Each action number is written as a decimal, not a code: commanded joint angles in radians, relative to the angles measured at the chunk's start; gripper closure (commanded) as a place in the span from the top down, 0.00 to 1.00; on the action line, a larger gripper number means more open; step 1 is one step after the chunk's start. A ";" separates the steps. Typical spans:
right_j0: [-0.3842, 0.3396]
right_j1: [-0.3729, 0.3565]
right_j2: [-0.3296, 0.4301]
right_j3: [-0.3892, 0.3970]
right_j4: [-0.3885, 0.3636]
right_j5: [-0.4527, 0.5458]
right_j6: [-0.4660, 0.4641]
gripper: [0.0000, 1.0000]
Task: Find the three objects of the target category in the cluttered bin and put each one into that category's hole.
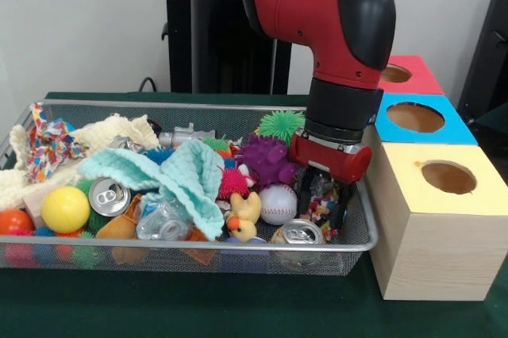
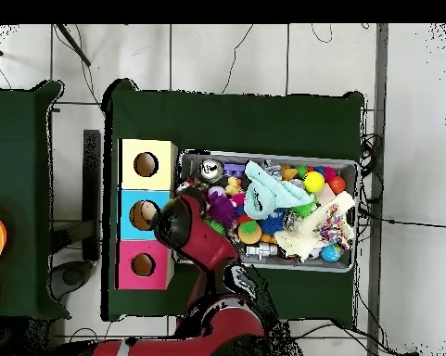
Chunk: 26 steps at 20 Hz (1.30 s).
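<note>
A green-covered desk (image 1: 238,306) carries a wire mesh bin (image 1: 349,235) crammed with toys and cans, beside three boxes with holes (image 1: 448,177). The gripper (image 1: 325,215) is down in the bin's corner nearest the boxes, among clutter beside a baseball (image 1: 278,203); I cannot tell whether it grips anything.

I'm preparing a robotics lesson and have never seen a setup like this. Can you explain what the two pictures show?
The red and black machine is a robot arm. Its gripper reaches down into a wire mesh bin full of toys: a yellow ball, a baseball, drink cans, cloths. I cannot tell whether it holds anything.

Beside the bin stand three boxes with round holes, topped yellow, blue and pink.

One picture faces the robot across the table; the other looks straight down, showing the same bin and boxes.
</note>
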 commanded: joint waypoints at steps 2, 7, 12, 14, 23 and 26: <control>-0.075 0.024 0.142 -0.036 -0.004 0.278 0.152 1.00; -0.075 0.068 0.133 -0.075 0.000 0.301 0.149 1.00; -0.080 0.090 0.127 -0.098 0.000 0.361 0.137 1.00; -0.079 0.099 0.124 -0.107 0.008 0.371 0.147 1.00; -0.085 0.101 0.126 -0.106 -0.059 0.195 0.160 0.00; -0.123 0.091 0.174 -0.114 -0.143 0.156 0.127 0.00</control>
